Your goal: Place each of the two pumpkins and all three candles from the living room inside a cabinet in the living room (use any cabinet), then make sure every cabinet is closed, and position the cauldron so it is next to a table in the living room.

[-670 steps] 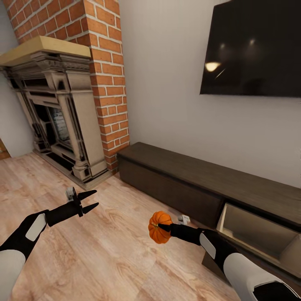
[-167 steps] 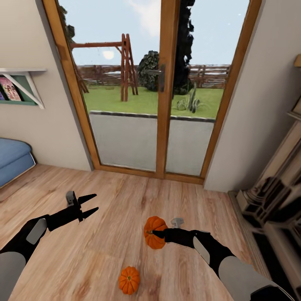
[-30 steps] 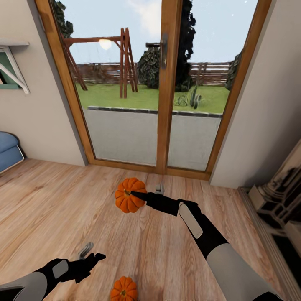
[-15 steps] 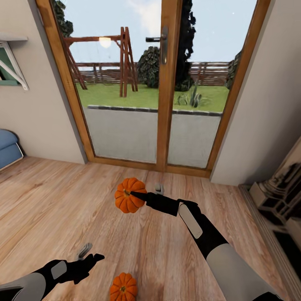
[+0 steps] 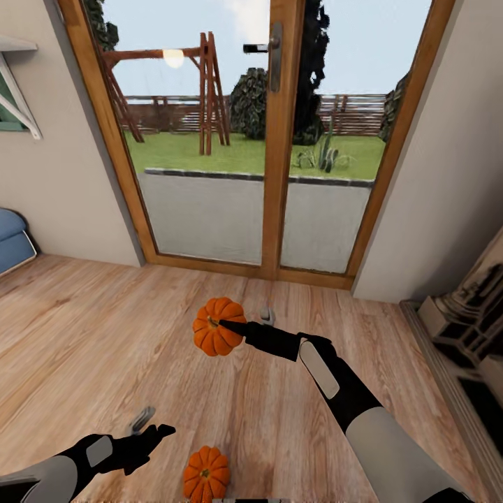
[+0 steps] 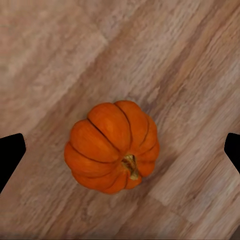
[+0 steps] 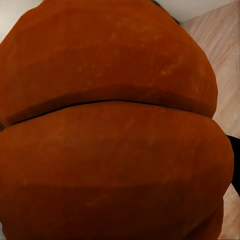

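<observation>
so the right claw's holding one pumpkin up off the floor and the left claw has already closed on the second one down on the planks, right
Not quite. The right claw does hold a pumpkin off the floor, but the left claw is open. In the left wrist view the second pumpkin sits on the planks between the spread fingertips, untouched.

The floor [image 5: 105,335] is viewed downward from the head; both pumpkins are shared with the wrist views — 1 [image 6: 112,147] from above, 1 [image 7: 115,125] pressed close.
</observation>
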Controlling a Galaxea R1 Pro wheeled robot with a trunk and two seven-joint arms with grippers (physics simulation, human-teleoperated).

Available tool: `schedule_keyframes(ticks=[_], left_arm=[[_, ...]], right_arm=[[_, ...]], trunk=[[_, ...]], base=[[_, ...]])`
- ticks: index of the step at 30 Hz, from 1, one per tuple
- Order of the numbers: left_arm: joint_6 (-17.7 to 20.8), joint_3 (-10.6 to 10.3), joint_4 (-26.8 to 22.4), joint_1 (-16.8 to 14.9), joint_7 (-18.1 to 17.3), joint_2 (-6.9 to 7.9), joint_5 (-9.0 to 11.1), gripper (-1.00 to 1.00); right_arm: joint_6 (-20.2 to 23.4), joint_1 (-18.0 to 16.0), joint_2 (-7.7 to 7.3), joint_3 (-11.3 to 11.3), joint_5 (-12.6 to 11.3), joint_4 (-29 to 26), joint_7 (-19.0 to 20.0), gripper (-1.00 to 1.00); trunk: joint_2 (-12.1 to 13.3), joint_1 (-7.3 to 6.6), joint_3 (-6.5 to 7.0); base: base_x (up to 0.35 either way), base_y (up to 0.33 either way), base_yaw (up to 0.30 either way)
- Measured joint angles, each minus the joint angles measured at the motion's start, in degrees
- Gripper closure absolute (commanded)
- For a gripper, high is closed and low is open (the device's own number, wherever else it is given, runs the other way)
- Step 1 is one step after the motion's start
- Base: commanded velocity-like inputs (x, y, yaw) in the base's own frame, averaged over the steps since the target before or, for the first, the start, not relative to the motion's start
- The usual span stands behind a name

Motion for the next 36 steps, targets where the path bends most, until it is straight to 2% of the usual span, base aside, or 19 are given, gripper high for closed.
schedule_keyframes(ticks=[15, 36], left_arm=[[0.0, -0.1, 0.0, 0.0, 0.0, -0.41, 0.0, -1.0], [0.0, -0.1, -0.6, 0.0, 0.0, -0.09, 0.0, -1.0]], right_arm=[[0.0, 0.0, 0.03, 0.0, 0.0, 0.0, 0.0, 1.0], [-0.2, 0.0, 0.35, 0.4, 0.2, -0.1, 0.0, 1.0]], trunk=[[-0.2, 0.39, -3.33], [-0.5, 0.93, -7.98]], base=[[0.0, 0.0, 0.0], [0.0, 0.0, 0.0]])
